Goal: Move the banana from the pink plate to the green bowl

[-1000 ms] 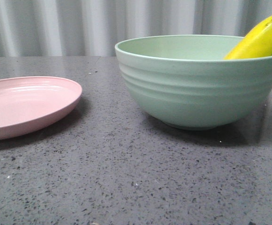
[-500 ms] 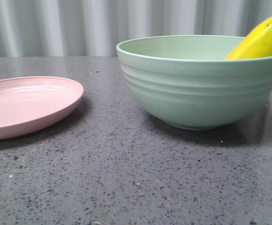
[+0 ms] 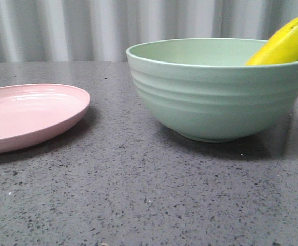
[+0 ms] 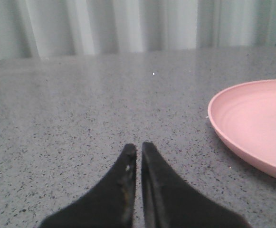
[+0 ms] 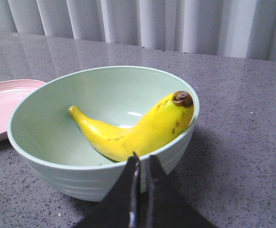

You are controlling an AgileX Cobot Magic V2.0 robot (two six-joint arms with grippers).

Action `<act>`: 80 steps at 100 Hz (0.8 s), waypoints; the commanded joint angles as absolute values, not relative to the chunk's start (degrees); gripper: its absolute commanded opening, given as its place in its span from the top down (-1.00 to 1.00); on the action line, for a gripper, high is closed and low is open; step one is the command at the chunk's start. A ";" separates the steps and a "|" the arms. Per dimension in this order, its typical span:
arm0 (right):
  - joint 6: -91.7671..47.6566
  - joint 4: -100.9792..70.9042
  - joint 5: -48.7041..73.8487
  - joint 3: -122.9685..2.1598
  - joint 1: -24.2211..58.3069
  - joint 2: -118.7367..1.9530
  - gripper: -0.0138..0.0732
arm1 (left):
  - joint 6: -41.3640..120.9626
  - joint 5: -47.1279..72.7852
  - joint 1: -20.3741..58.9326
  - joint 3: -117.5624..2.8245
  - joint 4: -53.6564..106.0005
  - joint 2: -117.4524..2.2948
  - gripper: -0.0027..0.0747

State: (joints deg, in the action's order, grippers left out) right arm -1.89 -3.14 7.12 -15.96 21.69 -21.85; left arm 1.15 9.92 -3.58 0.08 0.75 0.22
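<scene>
The banana point(image 5: 138, 130) lies inside the green bowl point(image 5: 57, 137), its dark tip resting on the rim; in the front view its end point(image 3: 284, 45) sticks up over the bowl point(image 3: 215, 97) at the right. The pink plate point(image 3: 28, 115) sits empty at the left and also shows in the left wrist view point(image 4: 254, 121). My left gripper point(image 4: 138, 148) is shut and empty, low over the bare table beside the plate. My right gripper point(image 5: 141, 159) is shut and empty, just outside the bowl's near wall. Neither gripper shows in the front view.
The speckled dark grey table point(image 3: 138, 195) carries the plate and bowl. A pale pleated curtain point(image 3: 87, 25) closes off the back.
The front view jitters by a few pixels sideways and back; plate, bowl and banana stay as they were.
</scene>
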 commanded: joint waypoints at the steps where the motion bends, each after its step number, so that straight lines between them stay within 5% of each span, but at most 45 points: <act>1: -2.42 -2.36 2.56 -17.57 21.75 -22.05 0.85 | 0.00 9.04 -3.75 0.48 1.32 1.87 0.98; 80: -2.42 -2.36 2.56 -17.07 21.75 -21.90 0.85 | 0.00 14.23 -3.75 0.51 1.32 1.87 0.98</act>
